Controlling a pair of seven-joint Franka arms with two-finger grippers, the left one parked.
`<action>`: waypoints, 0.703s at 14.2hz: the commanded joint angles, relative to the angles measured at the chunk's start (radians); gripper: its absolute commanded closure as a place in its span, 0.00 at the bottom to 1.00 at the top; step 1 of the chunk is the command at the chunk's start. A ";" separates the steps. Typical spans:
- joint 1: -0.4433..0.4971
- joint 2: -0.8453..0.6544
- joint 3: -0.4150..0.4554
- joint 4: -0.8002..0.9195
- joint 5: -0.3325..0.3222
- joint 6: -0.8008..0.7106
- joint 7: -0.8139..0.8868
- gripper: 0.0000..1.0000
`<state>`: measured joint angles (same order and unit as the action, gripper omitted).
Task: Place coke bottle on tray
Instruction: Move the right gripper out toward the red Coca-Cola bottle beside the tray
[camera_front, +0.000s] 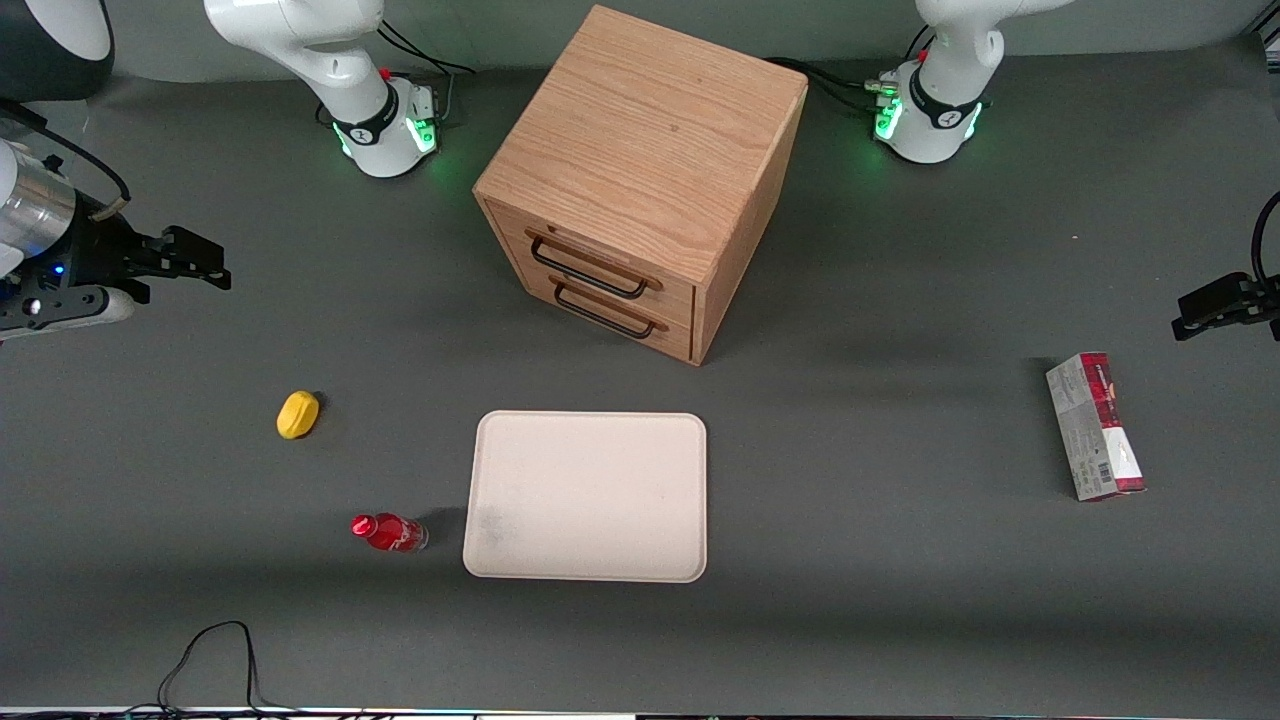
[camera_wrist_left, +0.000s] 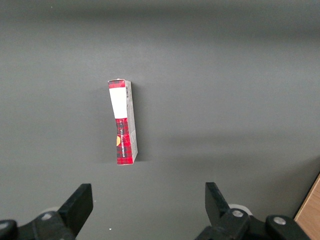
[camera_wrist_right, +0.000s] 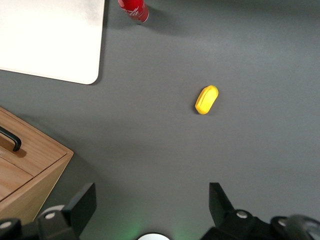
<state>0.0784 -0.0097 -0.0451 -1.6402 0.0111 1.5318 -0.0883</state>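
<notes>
Front view order: read from the working arm's end of the table across to the parked arm's end.
Gripper (camera_front: 205, 265): high over the table at the working arm's end, well apart from everything; the wrist view shows its fingers (camera_wrist_right: 82, 202) spread wide with bare table between them, holding nothing.
Yellow lump (camera_front: 297, 414): lies on the table between the gripper and the bottle, farther from the front camera than the bottle. It also shows in the wrist view (camera_wrist_right: 206, 99).
Coke bottle (camera_front: 388, 532): on the table just beside the tray, near the tray's corner closest to the front camera, not touching it. It stands upright; the cap points up. Partly cut off in the wrist view (camera_wrist_right: 133, 9).
Tray (camera_front: 587, 495): flat and bare, in front of the wooden drawer cabinet (camera_front: 640, 180).
Carton (camera_front: 1095, 426): red and grey, far toward the parked arm's end; no part in this.
Step in hand: reach for the bottle, not yet begun by the look of it.
Doing it well: pass above the yellow lump, not through it; centre the fingers on the red body, not the cap; close firmly since a small round bottle may tip or slip; lift clear of the low rim before moving over the tray's middle.
</notes>
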 joint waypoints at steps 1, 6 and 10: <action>-0.006 0.031 -0.013 0.055 0.012 -0.049 0.004 0.00; -0.008 0.042 -0.013 0.083 0.007 -0.061 -0.007 0.00; -0.009 0.042 -0.015 0.086 0.007 -0.061 -0.001 0.00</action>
<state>0.0712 0.0193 -0.0571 -1.5826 0.0111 1.4902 -0.0878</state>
